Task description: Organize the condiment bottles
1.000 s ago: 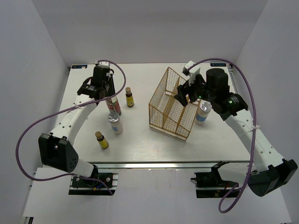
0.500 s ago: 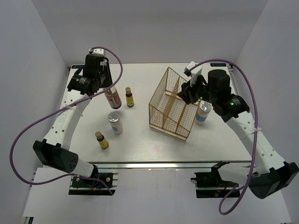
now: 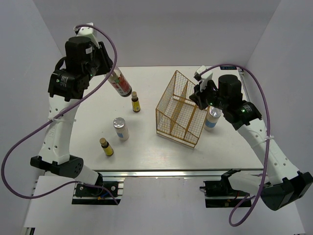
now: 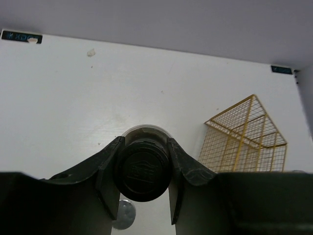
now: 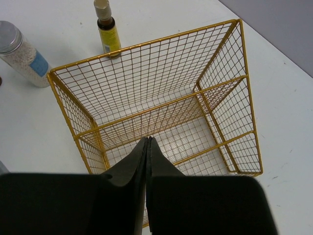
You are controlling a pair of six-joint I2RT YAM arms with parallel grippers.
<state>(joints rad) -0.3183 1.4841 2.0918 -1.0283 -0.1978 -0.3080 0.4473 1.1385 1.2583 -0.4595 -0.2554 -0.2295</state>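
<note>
- Above the far left part of the counter, the left gripper clamps the cap end of the clear bottle. The red-labelled bottle hangs tilted in the air, its base pointing toward the middle of the counter.
- Seen from the left wrist, the left gripper is open only as wide as the dark cap of the clear bottle, with one finger pressed to each side of it.
- The far amber bottle stands upright between the left edge and the wire basket, nearer the basket.
- The left white cylinder stands upright toward the near edge, well apart from the basket. Its silver lid shows as a small disc under the left wrist.
- The near amber bottle stands upright close to the near edge, left of that cylinder and apart from it.
- The gold basket sits right of the counter's middle, open and with dividers inside.
- The right gripper hovers at the basket's right rim.
- In the right wrist view the right gripper has its fingers pressed together with no gap. I cannot tell whether a wire is caught between them.
- The right white cylinder stands upright just beside the basket on the side toward the right edge, partly under the right arm.
</note>
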